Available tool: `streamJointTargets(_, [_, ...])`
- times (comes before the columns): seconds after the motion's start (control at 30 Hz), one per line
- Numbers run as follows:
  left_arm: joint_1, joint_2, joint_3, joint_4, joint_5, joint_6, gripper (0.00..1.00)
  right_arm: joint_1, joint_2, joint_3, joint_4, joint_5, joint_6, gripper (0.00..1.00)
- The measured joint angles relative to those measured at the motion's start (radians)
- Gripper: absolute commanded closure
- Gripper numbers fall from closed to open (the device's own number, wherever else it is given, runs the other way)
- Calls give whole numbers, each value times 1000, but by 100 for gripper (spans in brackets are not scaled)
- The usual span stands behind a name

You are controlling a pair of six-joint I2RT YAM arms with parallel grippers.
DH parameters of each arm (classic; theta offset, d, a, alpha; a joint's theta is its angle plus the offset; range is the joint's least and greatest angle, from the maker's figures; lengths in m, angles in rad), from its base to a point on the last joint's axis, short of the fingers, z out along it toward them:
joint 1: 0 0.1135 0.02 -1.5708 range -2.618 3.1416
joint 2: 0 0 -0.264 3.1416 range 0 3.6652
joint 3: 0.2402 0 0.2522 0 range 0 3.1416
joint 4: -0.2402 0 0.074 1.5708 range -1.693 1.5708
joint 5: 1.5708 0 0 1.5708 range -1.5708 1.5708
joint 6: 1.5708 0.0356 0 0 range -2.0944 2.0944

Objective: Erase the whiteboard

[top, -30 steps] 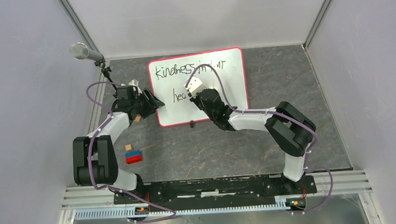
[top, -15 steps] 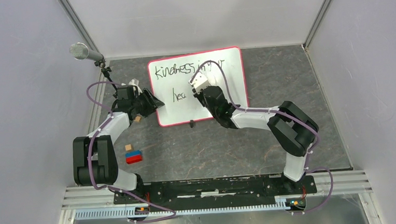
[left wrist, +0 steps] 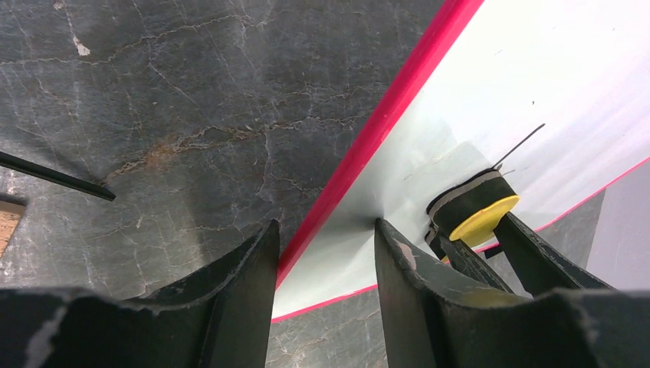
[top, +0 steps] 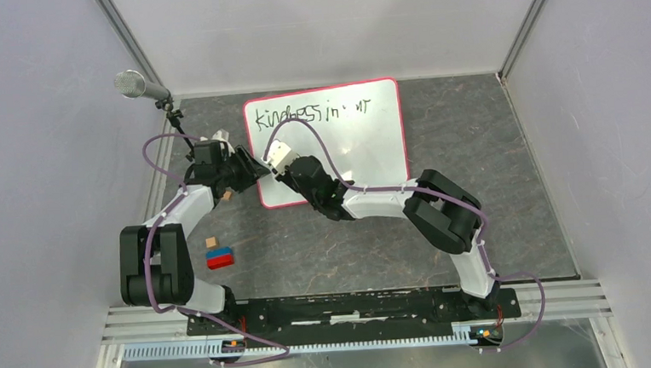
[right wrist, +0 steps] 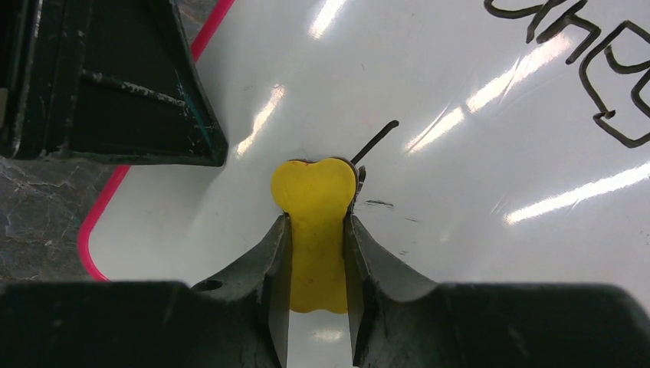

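Note:
The whiteboard (top: 362, 147) lies flat at the back middle, with a red-pink rim and black handwriting (top: 309, 112) along its top. My right gripper (top: 279, 157) is shut on a yellow eraser (right wrist: 314, 188), its black felt pressed on the board near the left edge. A short black stroke (right wrist: 375, 142) lies just beyond the eraser. My left gripper (left wrist: 326, 238) is open and straddles the board's red rim (left wrist: 368, 146), one finger on the board and one over the table. The eraser also shows in the left wrist view (left wrist: 483, 218).
A microphone on a stand (top: 132, 83) is at the back left. A blue and red block (top: 220, 257) and a small wooden block (top: 211, 241) lie near the left arm; another wooden cube (top: 227, 194) sits under that arm. Grey walls enclose the dark stone table (top: 473, 141).
My right gripper has swept the eraser leftward across the middle of the board, and the lower handwriting there is gone. The left arm has not moved.

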Motion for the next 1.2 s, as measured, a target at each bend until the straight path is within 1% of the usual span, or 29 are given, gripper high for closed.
streamJointTargets(0.17, [-5, -5, 0, 1, -11, 0, 48, 0, -3, -5, 5, 18, -8, 81])
streamJointTargets(0.27, [-6, -6, 0, 0, -14, 0, 48, -13, -33, -54, 25, 27, -5, 81])
streamJointTargets(0.5, [-6, -8, 0, 0, -16, 0, 49, -124, -172, -222, 70, 37, 33, 81])
streamJointTargets(0.6, [-6, -12, 0, 0, -17, 0, 50, -155, -200, -243, 73, 58, 36, 81])
streamJointTargets(0.73, [-6, -15, -1, -1, -19, 0, 51, -158, -201, -242, 78, 57, 37, 81])
streamJointTargets(0.83, [-6, -15, -2, 0, -22, 0, 52, -139, -175, -198, 54, 61, 32, 81])
streamJointTargets(1.0, [-7, -16, -2, 0, -25, 0, 52, -80, -71, -40, 13, 55, 15, 81])
streamJointTargets(1.2, [-8, -17, -6, -2, -28, 0, 53, -10, 17, 53, -21, -7, -3, 81])
